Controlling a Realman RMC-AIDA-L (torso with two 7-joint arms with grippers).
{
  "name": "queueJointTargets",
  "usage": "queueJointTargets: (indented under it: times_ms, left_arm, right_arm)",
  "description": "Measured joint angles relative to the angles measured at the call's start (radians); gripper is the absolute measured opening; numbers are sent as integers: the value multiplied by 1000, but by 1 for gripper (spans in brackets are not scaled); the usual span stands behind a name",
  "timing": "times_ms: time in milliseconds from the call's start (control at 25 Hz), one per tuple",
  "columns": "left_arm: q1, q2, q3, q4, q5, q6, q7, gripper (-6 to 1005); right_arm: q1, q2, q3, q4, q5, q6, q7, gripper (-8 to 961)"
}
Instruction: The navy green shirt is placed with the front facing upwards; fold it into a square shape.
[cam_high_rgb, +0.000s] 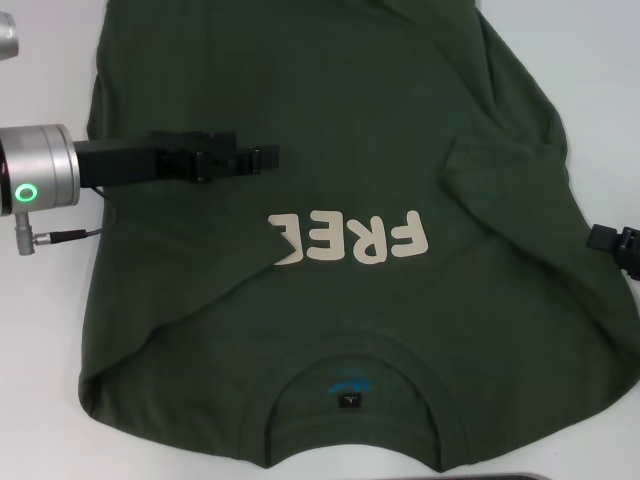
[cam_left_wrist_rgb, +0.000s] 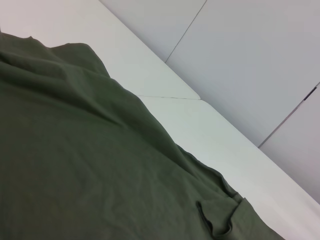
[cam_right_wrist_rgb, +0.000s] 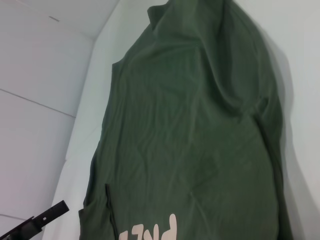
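Observation:
The navy green shirt (cam_high_rgb: 350, 120) lies spread on the white table (cam_high_rgb: 600, 60), front up. Its cream "FREE" letters (cam_high_rgb: 350, 238) sit mid-chest, and the ribbed collar (cam_high_rgb: 350, 365) with its small blue-printed label (cam_high_rgb: 348, 385) is at the near edge. A fold of cloth overlaps the leftmost letter. My left gripper (cam_high_rgb: 255, 158) reaches in from the left and sits over the shirt's left half, just beyond the letters. My right gripper (cam_high_rgb: 618, 245) shows only partly at the shirt's right edge. Each wrist view shows the shirt (cam_left_wrist_rgb: 75, 165) (cam_right_wrist_rgb: 190, 125) lying wrinkled.
The right sleeve (cam_high_rgb: 490, 160) is bunched inward in ridges. Bare white table (cam_left_wrist_rgb: 200, 130) shows beyond the cloth, and grey wall panels (cam_left_wrist_rgb: 260, 50) stand behind it. A dark strip (cam_high_rgb: 490, 477) lies at the near table edge.

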Motion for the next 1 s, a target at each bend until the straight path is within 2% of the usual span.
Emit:
queueJointTargets:
  times_ms: [240, 480, 800, 1000]
  left_arm:
    - [0, 0, 0, -1, 0, -4, 0, 878]
    - [-1, 2, -4, -1, 0, -8, 0, 875]
    - [-2, 3, -6, -4, 0, -8, 0, 871]
    - [-2, 2, -6, -5, 0, -10, 0, 869]
  right_arm:
    - [33, 11, -2, 12, -1, 12, -4, 815]
    - [99, 31, -14, 12, -1, -12, -12, 814]
    - [187, 58, -111, 38, 0, -45, -12, 813]
    - [199, 63, -138, 39, 1, -51, -8, 812]
